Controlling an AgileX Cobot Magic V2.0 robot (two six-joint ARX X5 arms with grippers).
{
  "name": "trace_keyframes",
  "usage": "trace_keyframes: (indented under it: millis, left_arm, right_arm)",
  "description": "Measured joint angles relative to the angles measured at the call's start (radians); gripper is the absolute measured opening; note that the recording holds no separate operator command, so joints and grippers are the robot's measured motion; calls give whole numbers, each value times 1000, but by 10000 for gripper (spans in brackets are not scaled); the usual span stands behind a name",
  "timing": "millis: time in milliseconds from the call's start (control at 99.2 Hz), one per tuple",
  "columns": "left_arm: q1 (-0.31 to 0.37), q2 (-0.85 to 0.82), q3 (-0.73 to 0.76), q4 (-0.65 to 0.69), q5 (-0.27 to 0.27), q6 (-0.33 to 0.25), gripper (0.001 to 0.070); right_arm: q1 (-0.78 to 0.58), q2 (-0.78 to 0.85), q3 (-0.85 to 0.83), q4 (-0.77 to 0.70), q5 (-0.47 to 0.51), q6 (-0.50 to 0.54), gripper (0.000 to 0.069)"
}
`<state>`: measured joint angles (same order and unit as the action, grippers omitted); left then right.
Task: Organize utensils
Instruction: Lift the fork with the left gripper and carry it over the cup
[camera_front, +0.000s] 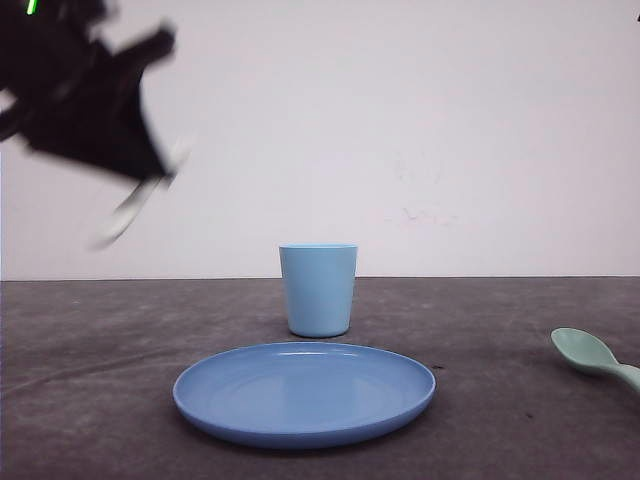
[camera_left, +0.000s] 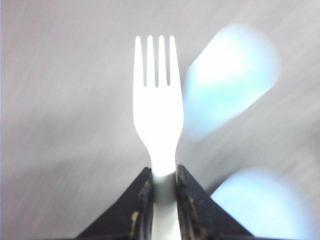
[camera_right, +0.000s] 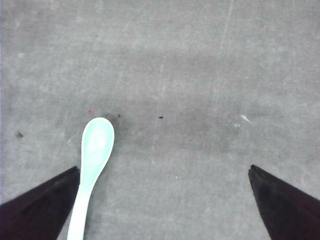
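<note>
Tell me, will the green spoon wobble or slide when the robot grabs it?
Probably a bit. The spoon lies flat on the smooth grey table, so it may slide if nudged. Its rounded bowl could let it rock. It looks thin, probably plastic, so likely light and fairly stiff. The right gripper has its jaws wide apart, the spoon beside one finger.

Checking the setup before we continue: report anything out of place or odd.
Nothing damaged or spilled. The mint-green spoon lies alone on the table's right edge, away from the blue plate and cup. The left pincer holds the white fork aloft.
</note>
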<state>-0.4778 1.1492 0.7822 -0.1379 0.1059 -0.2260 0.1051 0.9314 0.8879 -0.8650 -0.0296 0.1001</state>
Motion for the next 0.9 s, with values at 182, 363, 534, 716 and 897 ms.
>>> trace_keyframes:
  millis: [182,363,534,716,897]
  left_arm:
    - [-19,20,0,300,48,0,42]
    - [-29,119,0,578,50,0,42]
    - [-39,252,0,798,50,0,42]
    - [-52,396,0,1014,50,0,42]
    - [-69,532,45,1062,50,32,43]
  right_arm:
    - [0,0,0,-10,0,0,681]
    - [0,0,0,-10,0,0,681]
    - [0,0,0,-14,0,0,681]
    - [0,0,0,-24,0,0,681]
    - [0,0,0,-36,0,0,681]
